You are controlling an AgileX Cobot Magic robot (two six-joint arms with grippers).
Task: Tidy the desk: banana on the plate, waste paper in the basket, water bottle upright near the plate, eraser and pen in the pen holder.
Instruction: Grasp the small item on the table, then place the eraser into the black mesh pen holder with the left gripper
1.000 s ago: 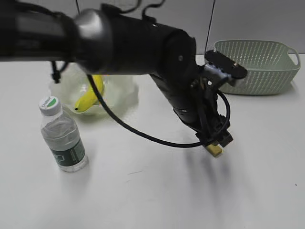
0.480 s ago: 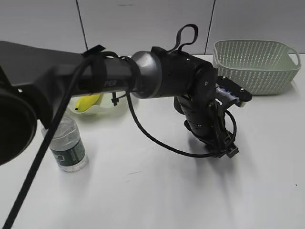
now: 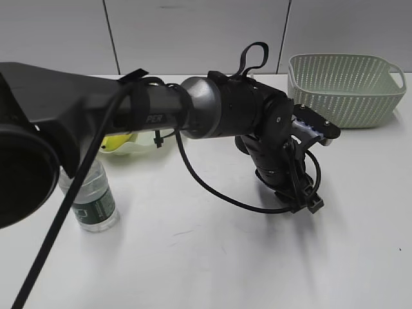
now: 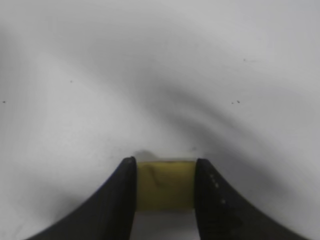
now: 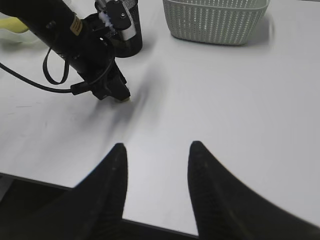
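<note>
My left gripper (image 4: 165, 172) is shut on a small yellow eraser (image 4: 166, 184) and holds it close over the white desk (image 3: 193, 257). In the exterior view the gripper (image 3: 308, 203) points down, right of centre. The right wrist view shows the eraser (image 5: 124, 99) at its tip. The black pen holder (image 5: 134, 42) stands just behind that arm. The banana (image 3: 116, 140) lies on the pale-green plate (image 3: 138, 147). The water bottle (image 3: 90, 199) stands upright in front of the plate. My right gripper (image 5: 156, 150) is open and empty. The waste paper and the pen are out of view.
The grey-green basket (image 3: 347, 90) stands at the back right and also shows in the right wrist view (image 5: 215, 20). The left arm (image 3: 212, 116) and its cable stretch across the middle of the desk. The desk's front edge (image 5: 150, 227) is near my right gripper.
The left arm has swung and its gripper has moved slightly right and down toward the desk. The eraser at its tip no longer shows in the exterior view.
</note>
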